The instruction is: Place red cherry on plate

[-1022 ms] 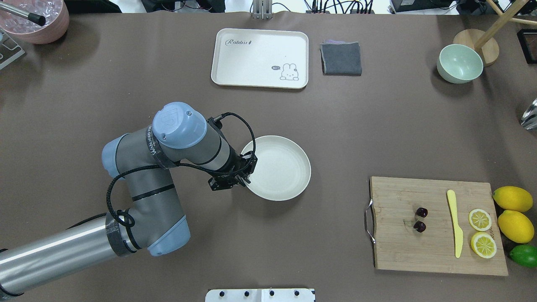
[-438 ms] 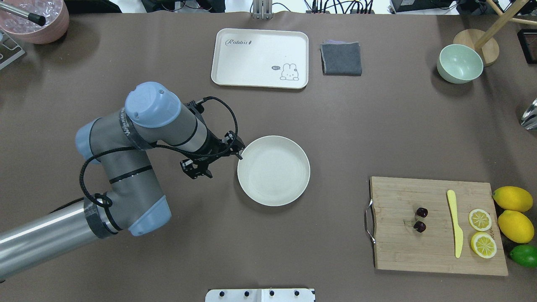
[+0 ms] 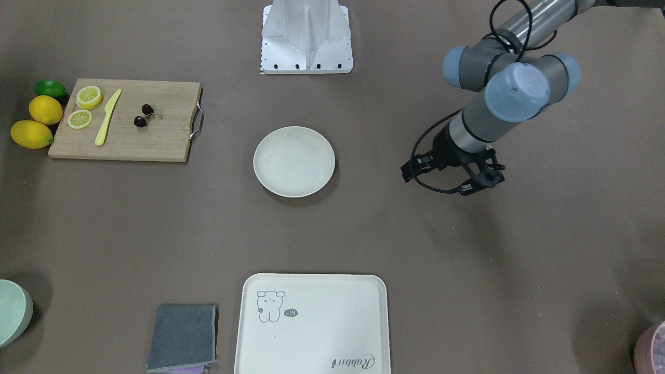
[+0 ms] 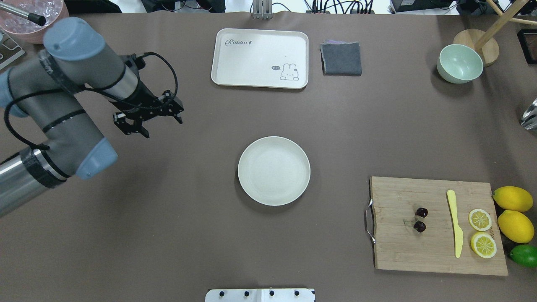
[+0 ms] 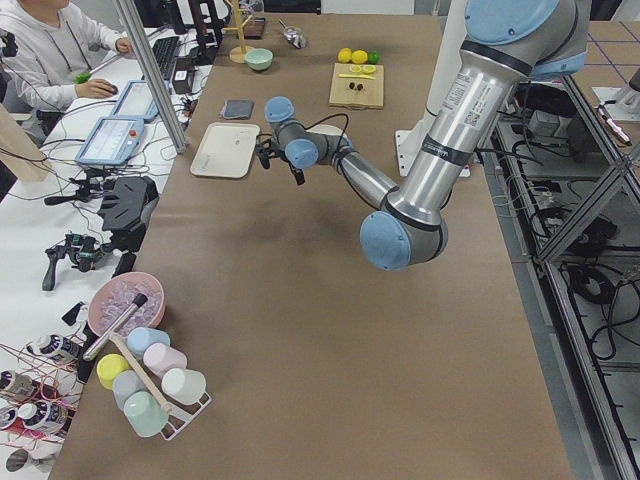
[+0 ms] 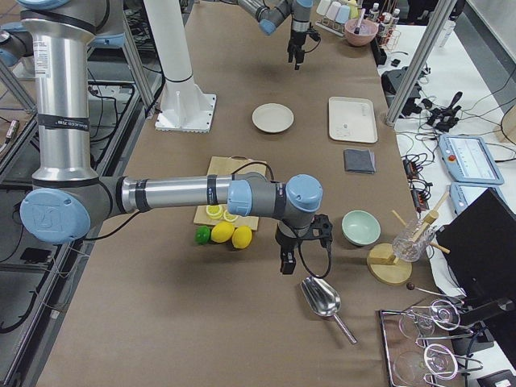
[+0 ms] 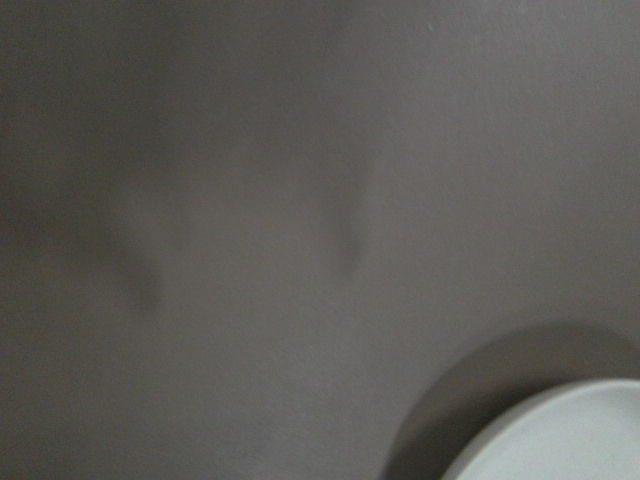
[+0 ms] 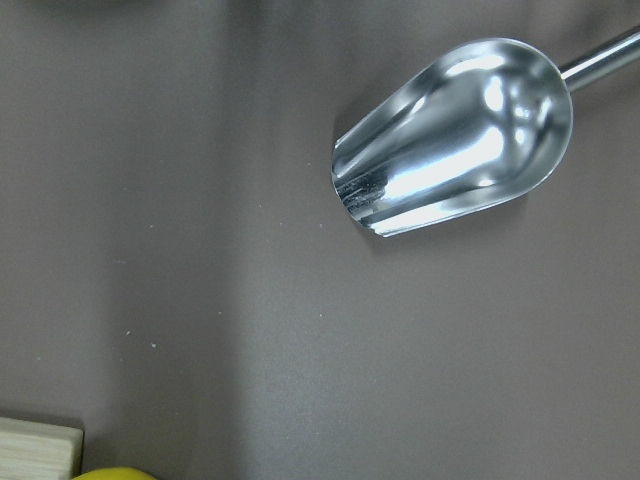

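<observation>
while the red cherry (image 4: 420, 219) lies on the cutting board (image 4: 436, 251) beside a yellow knife (image 4: 455, 222), the left gripper (image 4: 162, 128) hangs open and empty over bare table on the other side of the plate (image 4: 274, 170), well apart from both. the right gripper (image 6: 300, 256) hovers near a metal scoop (image 8: 455, 135); i cannot tell how its jaws stand.
</observation>
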### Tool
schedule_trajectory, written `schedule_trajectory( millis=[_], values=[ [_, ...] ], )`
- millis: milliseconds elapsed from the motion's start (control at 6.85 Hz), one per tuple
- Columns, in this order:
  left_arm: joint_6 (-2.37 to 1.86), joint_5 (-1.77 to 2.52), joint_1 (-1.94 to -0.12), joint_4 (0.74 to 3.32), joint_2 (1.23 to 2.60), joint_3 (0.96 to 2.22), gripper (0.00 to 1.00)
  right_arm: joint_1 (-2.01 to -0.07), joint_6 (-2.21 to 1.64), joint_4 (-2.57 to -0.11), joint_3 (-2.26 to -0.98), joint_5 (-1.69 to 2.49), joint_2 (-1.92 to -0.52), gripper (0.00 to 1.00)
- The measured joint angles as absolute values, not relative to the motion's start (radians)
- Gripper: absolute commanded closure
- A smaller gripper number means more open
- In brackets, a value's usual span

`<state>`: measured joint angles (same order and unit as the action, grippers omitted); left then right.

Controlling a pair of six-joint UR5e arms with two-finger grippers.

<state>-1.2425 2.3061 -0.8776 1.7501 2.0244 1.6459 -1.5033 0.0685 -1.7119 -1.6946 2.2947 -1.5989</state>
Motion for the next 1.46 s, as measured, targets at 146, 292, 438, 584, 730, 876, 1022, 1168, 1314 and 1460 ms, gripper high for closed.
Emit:
schedule_trajectory(
  millis=[146, 292, 438, 584, 730, 876, 1022, 1168, 1314, 1460],
  values=[
    [-1.033, 2.317, -0.938, 1.698, 1.968, 1.657, 0.01, -1.503, 0.067, -1.725, -1.696, 2.300, -1.598, 0.00],
    [-0.831, 2.322, -1.000, 1.665, 1.910, 1.661, 0.01, -1.502, 0.067, -1.732, -1.696, 2.304, -1.596, 0.00],
    [-0.652, 2.330, -1.068, 1.627, 1.864, 1.663, 0.01, -1.502, 0.065, -1.735, -1.697, 2.308, -1.595, 0.00],
    [-0.493, 2.345, -1.145, 1.576, 1.836, 1.663, 0.01, -1.502, 0.064, -1.736, -1.698, 2.310, -1.595, 0.00],
    [-0.313, 2.358, -1.222, 1.527, 1.810, 1.657, 0.01, -1.502, 0.063, -1.737, -1.700, 2.311, -1.596, 0.00],
    [-0.168, 2.361, -1.277, 1.496, 1.792, 1.645, 0.01, -1.502, 0.063, -1.739, -1.700, 2.315, -1.596, 0.00],
    [-0.060, 2.361, -1.321, 1.481, 1.778, 1.621, 0.01, -1.501, 0.063, -1.742, -1.700, 2.319, -1.596, 0.00],
    [0.005, 2.362, -1.348, 1.476, 1.770, 1.591, 0.01, -1.501, 0.063, -1.747, -1.700, 2.321, -1.595, 0.00],
    [0.030, 2.362, -1.359, 1.474, 1.767, 1.575, 0.01, -1.497, 0.063, -1.757, -1.702, 2.323, -1.593, 0.00],
    [0.038, 2.363, -1.364, 1.473, 1.765, 1.568, 0.01, -1.485, 0.061, -1.771, -1.718, 2.326, -1.589, 0.00]
  ],
)
